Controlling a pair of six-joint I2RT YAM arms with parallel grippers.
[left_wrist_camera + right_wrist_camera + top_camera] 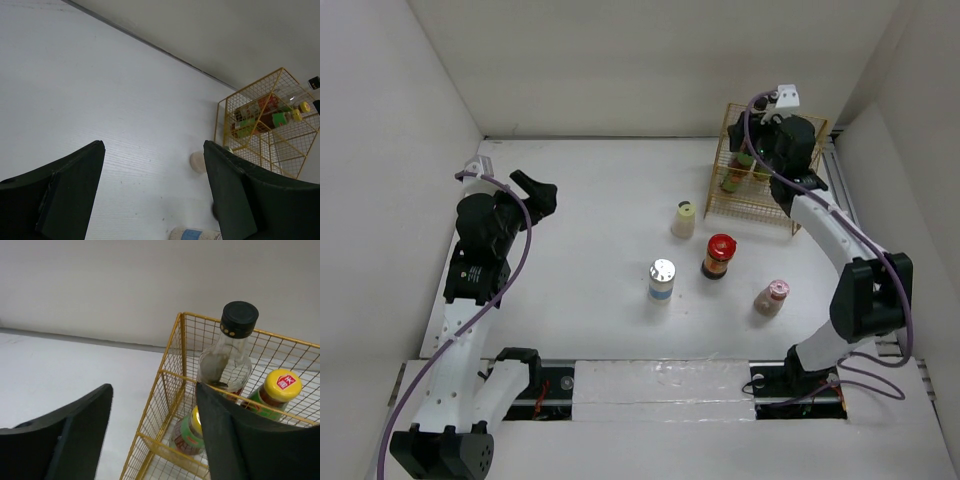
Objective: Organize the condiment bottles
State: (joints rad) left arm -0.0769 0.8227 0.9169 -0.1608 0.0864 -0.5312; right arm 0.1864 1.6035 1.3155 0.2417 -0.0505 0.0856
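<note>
Four condiment bottles stand on the table in the top view: a cream one [684, 219], a red-lidded jar [719, 256], a silver-capped white one [662, 280] and a pink-capped one [772, 298]. The yellow wire rack [750, 208] holds two dark yellow-capped bottles [277, 392] [192, 432] and a black-capped bottle [235, 347]. My right gripper [765, 150] hovers open and empty over the rack's left side; its jaws [154, 387] straddle the rack's corner. My left gripper [538, 190] is open and empty at the far left, well away from the bottles.
White walls close the table at the back and both sides. In the left wrist view, between the open jaws [154, 145], I see bare table, the cream bottle [197, 161], the white bottle [192, 234] and the rack [225, 125] beyond.
</note>
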